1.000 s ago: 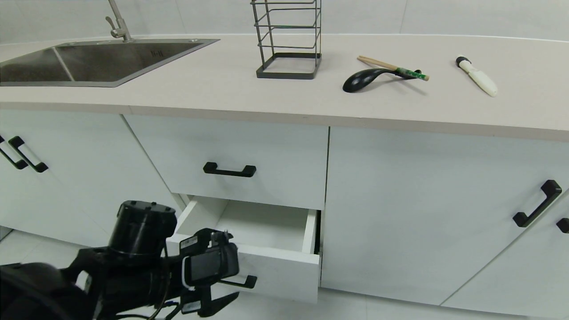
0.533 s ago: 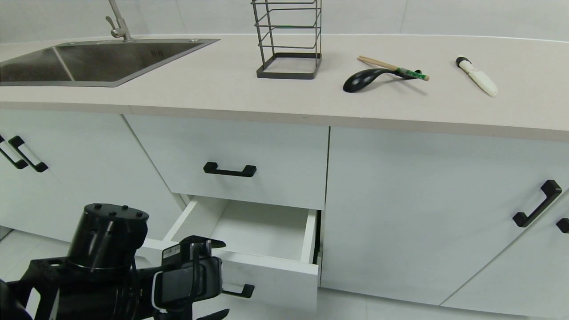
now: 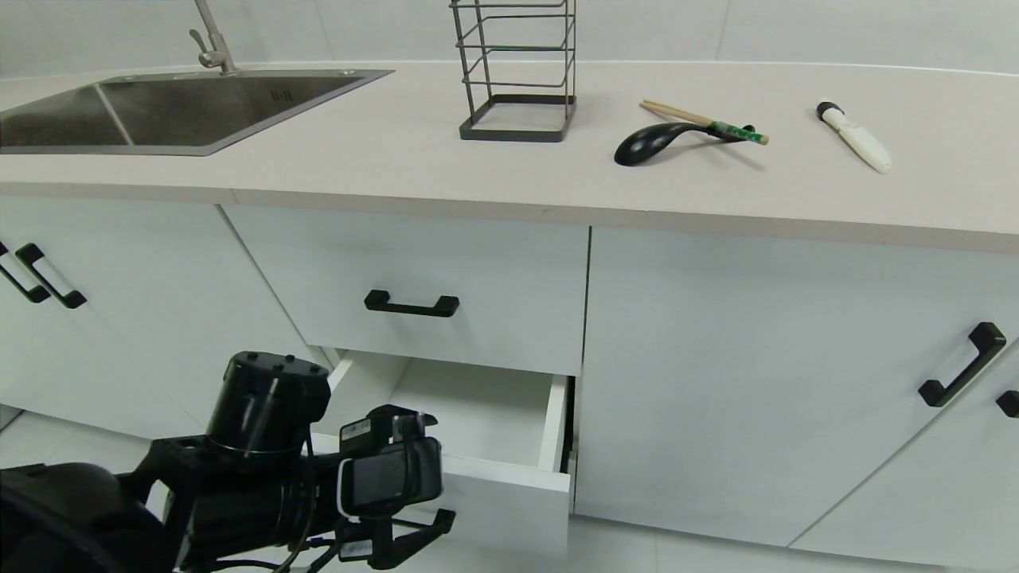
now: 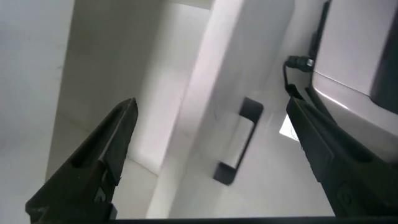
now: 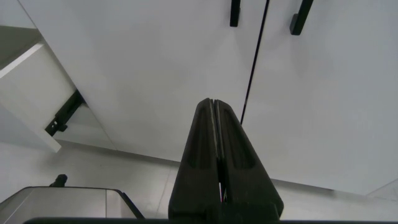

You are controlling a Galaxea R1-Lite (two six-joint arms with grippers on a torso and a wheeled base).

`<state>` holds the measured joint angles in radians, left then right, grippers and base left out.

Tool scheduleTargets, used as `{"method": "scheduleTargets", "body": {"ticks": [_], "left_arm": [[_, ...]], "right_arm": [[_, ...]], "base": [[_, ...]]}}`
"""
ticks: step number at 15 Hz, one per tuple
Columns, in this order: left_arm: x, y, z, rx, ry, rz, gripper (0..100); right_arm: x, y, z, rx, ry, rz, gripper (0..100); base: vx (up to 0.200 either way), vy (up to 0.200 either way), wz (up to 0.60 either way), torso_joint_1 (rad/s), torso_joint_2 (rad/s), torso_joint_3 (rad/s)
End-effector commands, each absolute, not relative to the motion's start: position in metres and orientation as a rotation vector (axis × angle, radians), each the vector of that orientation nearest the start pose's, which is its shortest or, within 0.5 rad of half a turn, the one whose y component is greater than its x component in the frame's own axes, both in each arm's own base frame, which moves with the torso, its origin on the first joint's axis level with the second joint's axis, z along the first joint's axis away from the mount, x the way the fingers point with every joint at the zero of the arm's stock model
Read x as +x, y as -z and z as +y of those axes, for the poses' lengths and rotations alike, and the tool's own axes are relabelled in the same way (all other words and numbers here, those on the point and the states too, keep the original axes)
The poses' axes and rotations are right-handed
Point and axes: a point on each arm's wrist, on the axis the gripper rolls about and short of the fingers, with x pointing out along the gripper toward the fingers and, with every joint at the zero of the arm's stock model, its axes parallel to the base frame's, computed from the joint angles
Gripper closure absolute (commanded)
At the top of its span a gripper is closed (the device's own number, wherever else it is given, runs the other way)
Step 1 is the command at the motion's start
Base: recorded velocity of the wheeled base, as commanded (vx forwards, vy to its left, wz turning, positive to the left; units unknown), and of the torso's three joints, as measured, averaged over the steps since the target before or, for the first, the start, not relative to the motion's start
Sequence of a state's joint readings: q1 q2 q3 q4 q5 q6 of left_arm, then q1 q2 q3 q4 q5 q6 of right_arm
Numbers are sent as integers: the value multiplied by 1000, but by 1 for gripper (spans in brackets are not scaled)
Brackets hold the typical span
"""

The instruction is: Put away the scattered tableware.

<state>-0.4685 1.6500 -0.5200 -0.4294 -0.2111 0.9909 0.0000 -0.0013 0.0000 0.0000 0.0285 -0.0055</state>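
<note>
A black spoon (image 3: 649, 143), a pair of chopsticks (image 3: 704, 122) resting across its handle, and a white knife with a black cap (image 3: 854, 137) lie on the beige countertop (image 3: 398, 159) at the right. Below, the lower drawer (image 3: 493, 497) stands pulled out and looks empty. My left gripper (image 3: 414, 533) is open just in front of the drawer's black handle (image 4: 239, 143), which lies between the spread fingers (image 4: 112, 143) without touching them. My right gripper (image 5: 214, 106) is shut, holds nothing, and points at white cabinet doors.
A black wire rack (image 3: 517, 79) stands at the back middle of the counter. At the far left are a steel sink (image 3: 183, 107) and its tap. The upper drawer (image 3: 411, 304) is closed, as are the cabinet doors (image 3: 796, 382) to the right.
The drawer slid out a little further as my left arm pulled back. The arm has since moved toward the drawer front again, with its fingers open around the handle.
</note>
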Motion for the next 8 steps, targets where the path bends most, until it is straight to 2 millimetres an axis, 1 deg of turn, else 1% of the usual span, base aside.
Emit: {"method": "scheduleTargets", "body": {"ticks": [1,3,5,8], "left_arm": [[225,-87,-123,1004,989,377,0],[224,-82,-126,1009,1007,390,0],[223,-82,-126,1010,1013,391,0],[207,-84,-128,1000,1072,369,0]], "right_arm": [[-23,-75,1,-6,-29,0,100],[-23,-75,1,-6,-29,0,100],[-23,-75,1,-6,-29,0,100],[-23,-76,1,-6,-29,-2,100]], "base": [[0,0,0,0,0,0],[0,0,0,0,0,0],[0,0,0,0,0,0],[0,0,0,0,0,0]]}}
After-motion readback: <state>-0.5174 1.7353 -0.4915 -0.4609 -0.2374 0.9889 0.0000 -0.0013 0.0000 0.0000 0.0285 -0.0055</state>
